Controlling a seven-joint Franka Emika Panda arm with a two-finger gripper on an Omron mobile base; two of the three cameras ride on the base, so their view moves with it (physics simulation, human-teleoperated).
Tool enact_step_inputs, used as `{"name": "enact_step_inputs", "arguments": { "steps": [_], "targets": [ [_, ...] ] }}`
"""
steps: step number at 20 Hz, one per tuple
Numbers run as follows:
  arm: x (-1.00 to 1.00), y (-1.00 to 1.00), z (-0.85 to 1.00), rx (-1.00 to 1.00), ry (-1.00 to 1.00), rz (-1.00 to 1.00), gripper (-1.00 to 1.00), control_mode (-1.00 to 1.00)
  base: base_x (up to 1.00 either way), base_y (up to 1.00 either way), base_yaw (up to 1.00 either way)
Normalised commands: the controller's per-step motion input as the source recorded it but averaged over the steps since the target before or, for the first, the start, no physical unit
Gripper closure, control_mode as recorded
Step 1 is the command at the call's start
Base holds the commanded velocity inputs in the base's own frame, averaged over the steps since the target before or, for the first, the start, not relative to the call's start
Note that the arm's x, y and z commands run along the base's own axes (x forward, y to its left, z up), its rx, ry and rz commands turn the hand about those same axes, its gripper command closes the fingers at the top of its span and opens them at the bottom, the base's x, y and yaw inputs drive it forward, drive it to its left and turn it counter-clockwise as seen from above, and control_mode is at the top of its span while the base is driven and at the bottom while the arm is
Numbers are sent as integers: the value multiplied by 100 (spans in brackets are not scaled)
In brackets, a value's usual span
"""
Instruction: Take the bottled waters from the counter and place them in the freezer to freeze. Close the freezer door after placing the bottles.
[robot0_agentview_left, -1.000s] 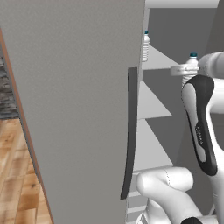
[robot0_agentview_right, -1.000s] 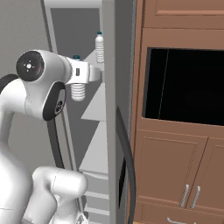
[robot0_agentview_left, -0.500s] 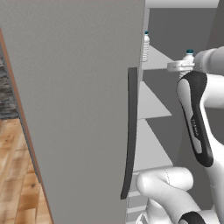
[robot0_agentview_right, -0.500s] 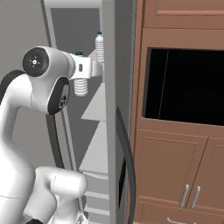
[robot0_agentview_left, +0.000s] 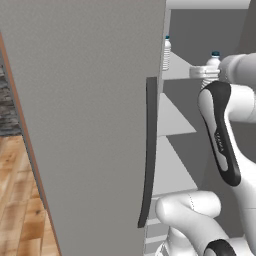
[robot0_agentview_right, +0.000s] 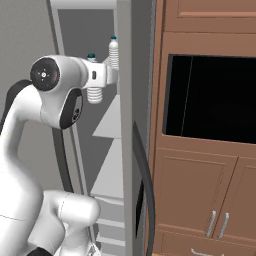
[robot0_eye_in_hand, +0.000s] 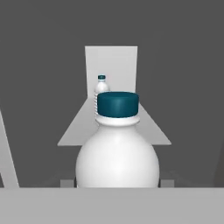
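Inside the open grey freezer (robot0_agentview_right: 85, 30), the tool (robot0_eye_in_hand: 117, 186) grips a ribbed white bottle (robot0_eye_in_hand: 117, 153) short of the pale top shelf (robot0_eye_in_hand: 78, 129), where another teal-capped bottle (robot0_eye_in_hand: 101, 89) stands at the back.

The freezer (robot0_agentview_left: 200, 30) stands open, its door (robot0_agentview_left: 90, 125) swung out to the left, the handle (robot0_agentview_left: 148, 150) on the door's edge nearest the shelves. One bottle (robot0_agentview_left: 166, 53) stands upright at the back of the top shelf (robot0_eye_in_hand: 118, 127). A second bottle (robot0_eye_in_hand: 117, 153) is nearer, before the shelf's front edge, in line with the first. Right of the freezer, beyond its other door (robot0_agentview_right: 131, 125), is the oven recess (robot0_agentview_right: 210, 97), with cabinet doors (robot0_agentview_right: 200, 200) below it
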Motion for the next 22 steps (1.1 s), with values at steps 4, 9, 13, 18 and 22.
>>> {"name": "enact_step_inputs", "arguments": {
  "steps": [4, 9, 13, 18, 22],
  "targets": [
    [2, 0, 30, 0, -20, 0, 100, -100, 0, 0, 0],
    [1, 0, 29, -2, -7, 0, 100, -100, 0, 0, 0],
    [15, 0, 1, 0, 1, 0, 100, -100, 0, 0, 0],
    [24, 0, 0, 0, 0, 0, 100, -100, 0, 0, 0],
    [31, 0, 0, 0, 0, 0, 100, -100, 0, 0, 0]
  ]
}}
